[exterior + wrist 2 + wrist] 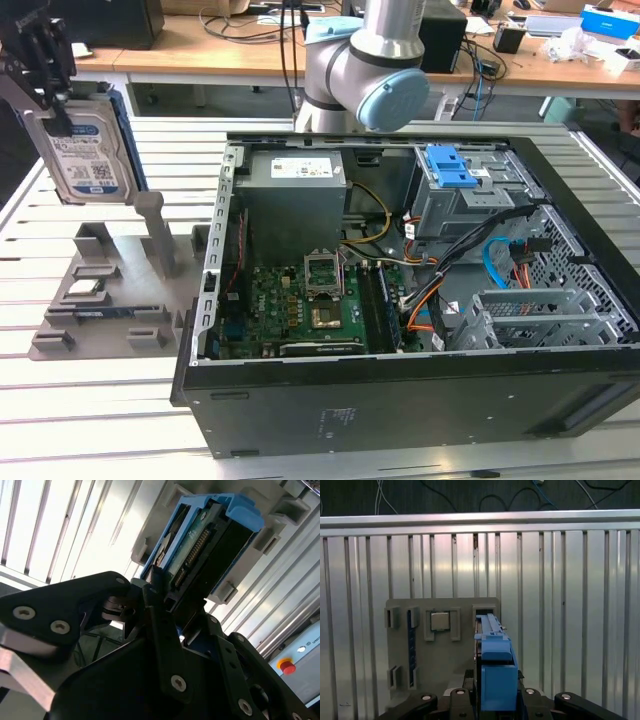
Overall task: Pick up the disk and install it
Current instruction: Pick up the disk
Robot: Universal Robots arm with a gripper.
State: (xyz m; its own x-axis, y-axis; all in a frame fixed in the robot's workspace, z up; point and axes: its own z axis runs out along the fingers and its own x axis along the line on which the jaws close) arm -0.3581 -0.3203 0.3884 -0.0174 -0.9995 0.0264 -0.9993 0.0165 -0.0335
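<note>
One hand (52, 95) clamps the disk (88, 155), its blue-and-white label illegible, above the grey fixture (105, 330).

A robotics lab: slotted aluminium bench (100, 400), cable-strewn desks (220, 45) (open computer case (400, 410)).

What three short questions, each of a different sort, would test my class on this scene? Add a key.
1. Multiple choice: the gripper is shut on: A a cable; B the disk; C a fan.
2. True or false: the disk lies flat.
3. Fill in: in the exterior view, the grey holder stands on that view's ____ of the computer case.

Key: 1 B. 2 False: it is held up on edge. 3 left.
</note>
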